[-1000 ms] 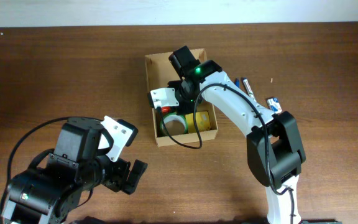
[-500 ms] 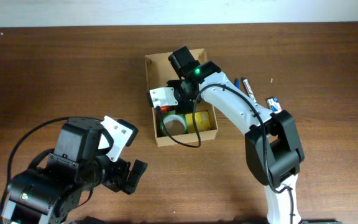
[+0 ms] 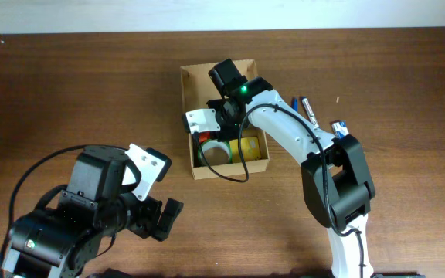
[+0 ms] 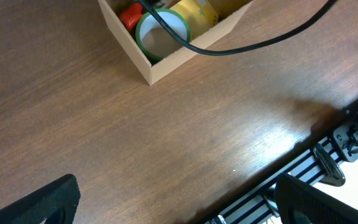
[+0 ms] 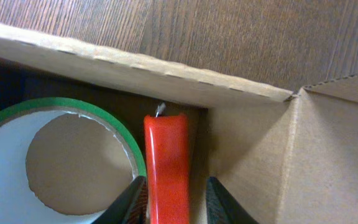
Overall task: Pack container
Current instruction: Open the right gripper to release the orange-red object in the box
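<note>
Right end effector (image 5: 171, 200) sits inside the container (image 5: 135, 62), jaws slightly parted astride the red item (image 5: 165, 149); I'd open wider, then lift straight up, clear of the tape roll (image 5: 73, 106) beside it

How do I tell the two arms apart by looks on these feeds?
Right arm: white links, black joints, green light near the wrist, looping black cable, black fingers. Left arm: bulky black, white wrist plate, black cable, black fingers.
</note>
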### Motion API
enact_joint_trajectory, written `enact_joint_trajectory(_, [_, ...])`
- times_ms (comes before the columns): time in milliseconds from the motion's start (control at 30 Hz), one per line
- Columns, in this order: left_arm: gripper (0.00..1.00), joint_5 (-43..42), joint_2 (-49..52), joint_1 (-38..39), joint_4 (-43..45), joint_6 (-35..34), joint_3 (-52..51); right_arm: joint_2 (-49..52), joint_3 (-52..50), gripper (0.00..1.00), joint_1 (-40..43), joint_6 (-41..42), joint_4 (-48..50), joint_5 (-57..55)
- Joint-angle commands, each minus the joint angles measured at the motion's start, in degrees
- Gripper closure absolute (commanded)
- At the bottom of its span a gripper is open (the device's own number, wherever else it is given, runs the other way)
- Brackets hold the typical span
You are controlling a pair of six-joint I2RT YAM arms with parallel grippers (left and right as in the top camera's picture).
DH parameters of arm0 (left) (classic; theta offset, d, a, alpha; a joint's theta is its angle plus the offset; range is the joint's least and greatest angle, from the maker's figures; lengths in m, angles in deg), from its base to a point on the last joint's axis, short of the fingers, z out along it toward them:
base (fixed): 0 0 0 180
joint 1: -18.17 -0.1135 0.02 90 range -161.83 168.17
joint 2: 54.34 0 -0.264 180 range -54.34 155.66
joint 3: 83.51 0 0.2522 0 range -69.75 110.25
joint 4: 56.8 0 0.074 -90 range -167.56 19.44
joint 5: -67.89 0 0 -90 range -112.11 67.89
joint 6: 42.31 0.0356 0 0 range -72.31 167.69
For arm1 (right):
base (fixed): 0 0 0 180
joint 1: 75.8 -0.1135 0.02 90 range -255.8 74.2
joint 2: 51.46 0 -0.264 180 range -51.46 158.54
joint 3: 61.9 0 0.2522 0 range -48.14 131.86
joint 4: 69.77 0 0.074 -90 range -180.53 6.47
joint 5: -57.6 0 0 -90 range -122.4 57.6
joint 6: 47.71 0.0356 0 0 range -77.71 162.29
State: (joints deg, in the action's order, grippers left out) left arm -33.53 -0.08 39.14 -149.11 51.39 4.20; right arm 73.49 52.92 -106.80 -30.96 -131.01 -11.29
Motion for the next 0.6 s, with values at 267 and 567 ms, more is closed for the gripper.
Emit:
enact_joint_trajectory(267, [0.01,-0.8,-0.3,-0.2,0.0,1.1,0.2,0.0,-0.2,0.62,0.4,6.6,-0.5,0.7])
enact_joint_trajectory(567, [0.00,-0.8,-0.3,-0.1,0.0,1.1,0.2,-9.3,-0.1,0.61,0.4,12.9,-3.5,0.7])
